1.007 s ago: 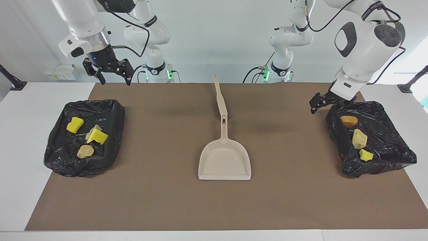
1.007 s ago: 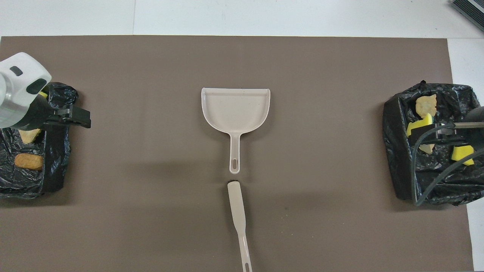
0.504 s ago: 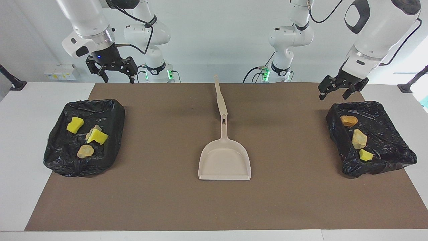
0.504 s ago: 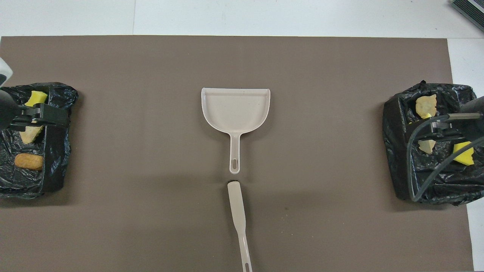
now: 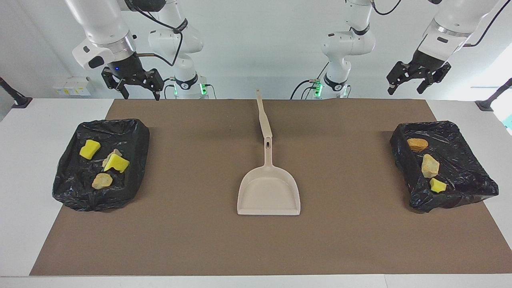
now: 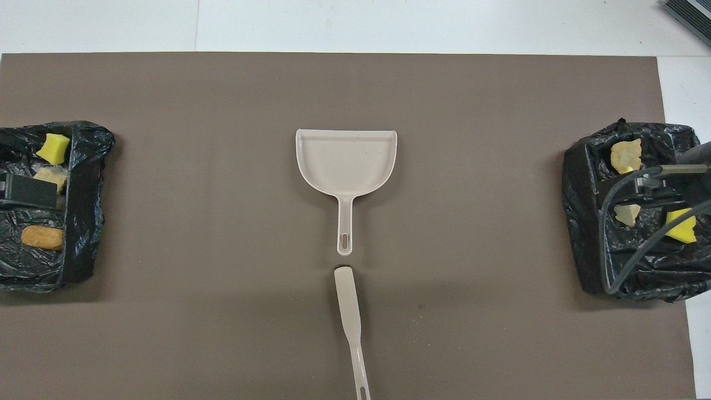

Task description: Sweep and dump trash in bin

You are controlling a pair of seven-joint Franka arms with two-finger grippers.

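Two black bag-lined bins stand on the brown mat. The bin (image 5: 138,138) at the right arm's end holds trash: yellow sponge bits (image 5: 90,149) and two tan lumps (image 5: 102,181). In the bin (image 5: 400,140) at the left arm's end lie an orange lump (image 5: 417,144), a tan lump (image 5: 430,165) and a yellow bit (image 5: 437,185). A beige dustpan (image 5: 269,192) rests mid-mat, empty, with a beige brush stick (image 5: 263,116) beside its handle, nearer the robots. My right gripper (image 5: 142,94) hangs open and empty above the mat's edge. My left gripper (image 5: 412,82) is open, raised high.
The mat (image 6: 222,222) ends shortly past each bin, with white table (image 5: 24,160) around it. In the overhead view the right gripper's cable (image 6: 611,266) loops over one bin (image 6: 577,222), and the left gripper's tip (image 6: 28,191) covers part of the other bin (image 6: 83,222).
My left gripper rose from the rim of its bin and drew back toward the robots. My right gripper shifted slightly. Dustpan, brush stick and trash stayed put.
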